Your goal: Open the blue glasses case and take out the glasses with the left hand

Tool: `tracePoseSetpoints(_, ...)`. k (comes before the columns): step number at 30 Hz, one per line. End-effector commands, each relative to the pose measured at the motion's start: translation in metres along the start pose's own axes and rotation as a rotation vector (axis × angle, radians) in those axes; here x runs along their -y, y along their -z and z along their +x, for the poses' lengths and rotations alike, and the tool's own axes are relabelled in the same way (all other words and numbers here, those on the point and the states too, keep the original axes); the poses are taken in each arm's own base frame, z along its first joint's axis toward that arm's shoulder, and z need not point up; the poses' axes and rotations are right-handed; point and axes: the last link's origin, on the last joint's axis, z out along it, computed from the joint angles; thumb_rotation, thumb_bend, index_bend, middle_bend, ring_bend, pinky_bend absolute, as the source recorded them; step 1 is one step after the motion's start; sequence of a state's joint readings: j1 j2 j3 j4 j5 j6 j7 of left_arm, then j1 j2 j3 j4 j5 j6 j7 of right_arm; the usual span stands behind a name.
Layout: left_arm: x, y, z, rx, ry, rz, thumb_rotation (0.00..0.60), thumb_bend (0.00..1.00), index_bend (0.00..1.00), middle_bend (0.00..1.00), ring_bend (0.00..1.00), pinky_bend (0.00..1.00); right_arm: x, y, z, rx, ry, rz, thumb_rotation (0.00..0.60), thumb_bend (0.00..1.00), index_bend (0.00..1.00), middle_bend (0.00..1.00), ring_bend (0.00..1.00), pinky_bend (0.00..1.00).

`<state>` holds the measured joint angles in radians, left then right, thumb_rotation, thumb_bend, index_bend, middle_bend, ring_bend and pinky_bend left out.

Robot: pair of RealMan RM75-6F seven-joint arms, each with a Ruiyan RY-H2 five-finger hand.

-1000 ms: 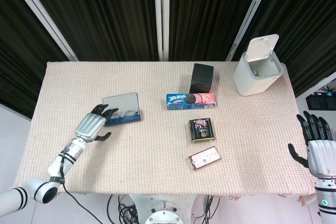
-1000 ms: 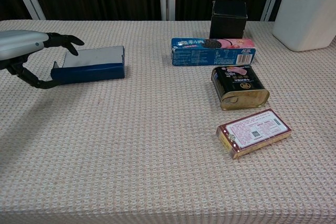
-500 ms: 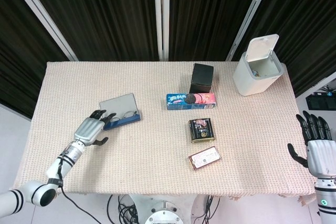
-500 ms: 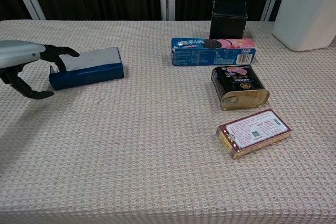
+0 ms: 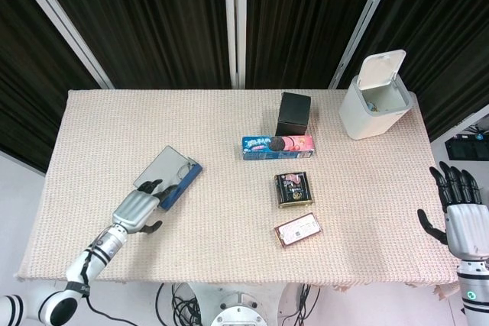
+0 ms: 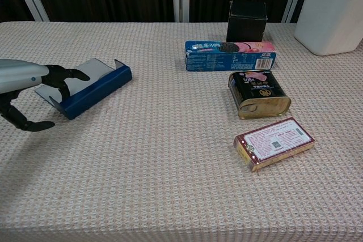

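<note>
The blue glasses case (image 5: pixel 177 182) lies open and slanted on the left part of the table, its grey lid (image 5: pixel 160 168) laid back. In the chest view the case (image 6: pixel 93 91) shows its blue front wall and grey inside. The glasses show only faintly near the case's far end in the head view. My left hand (image 5: pixel 139 207) is at the case's near-left end, its fingertips (image 6: pixel 74 74) hooked over that end and the thumb spread away underneath. My right hand (image 5: pixel 463 215) hovers off the table's right edge, fingers spread and holding nothing.
A cookie box (image 5: pixel 277 146), a black box (image 5: pixel 293 114), a tin can (image 5: pixel 294 189) and a small flat packet (image 5: pixel 298 229) sit mid-table. A white bin (image 5: pixel 375 98) with its lid up stands at the far right corner.
My left hand has drawn back toward the near-left edge. The case's left end came along with it, so the case has turned from level to slanted.
</note>
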<state>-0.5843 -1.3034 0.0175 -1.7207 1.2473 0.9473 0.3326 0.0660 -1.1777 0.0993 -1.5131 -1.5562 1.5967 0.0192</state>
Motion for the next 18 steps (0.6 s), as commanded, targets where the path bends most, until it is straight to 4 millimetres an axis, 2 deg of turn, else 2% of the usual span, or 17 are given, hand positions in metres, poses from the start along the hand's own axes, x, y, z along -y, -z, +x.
tracePoseSetpoints(1, -0.003, 0.003, 0.000, 0.003, -0.001, 0.000, 0.600, 0.32, 0.02, 0.34, 0.02, 0.14, 0.000, 0.000, 0.000, -0.001, 0.000, -0.001, 0.600, 0.27, 0.00, 0.00, 0.00, 0.00)
tracePoseSetpoints(6, -0.010, 0.003, 0.007, -0.026, 0.004, -0.016, 0.600, 0.32, 0.02, 0.33, 0.03, 0.15, -0.001, 0.001, 0.001, -0.004, 0.001, -0.004, 0.600, 0.27, 0.00, 0.00, 0.00, 0.00)
tracePoseSetpoints(9, -0.014, -0.003, 0.022, -0.103, 0.001, -0.032, 0.600, 0.32, 0.05, 0.29, 0.04, 0.19, -0.001, 0.001, 0.001, -0.004, 0.003, -0.003, 0.600, 0.27, 0.00, 0.00, 0.00, 0.00)
tracePoseSetpoints(12, -0.022, -0.015, 0.040, -0.220, 0.000, -0.079, 0.600, 0.32, 0.15, 0.23, 0.04, 0.22, 0.000, 0.000, 0.000, -0.003, 0.005, -0.001, 0.600, 0.27, 0.00, 0.00, 0.00, 0.00)
tracePoseSetpoints(14, -0.025, -0.026, 0.047, -0.258, -0.007, -0.111, 0.600, 0.32, 0.22, 0.18, 0.02, 0.20, 0.000, 0.000, 0.000, -0.004, 0.005, 0.000, 0.600, 0.27, 0.00, 0.00, 0.00, 0.00)
tracePoseSetpoints(18, -0.034, -0.048, 0.050, -0.217, -0.034, -0.145, 0.600, 0.31, 0.25, 0.04, 0.00, 0.12, 0.001, -0.001, -0.001, -0.003, 0.007, -0.002, 0.600, 0.27, 0.00, 0.00, 0.00, 0.00)
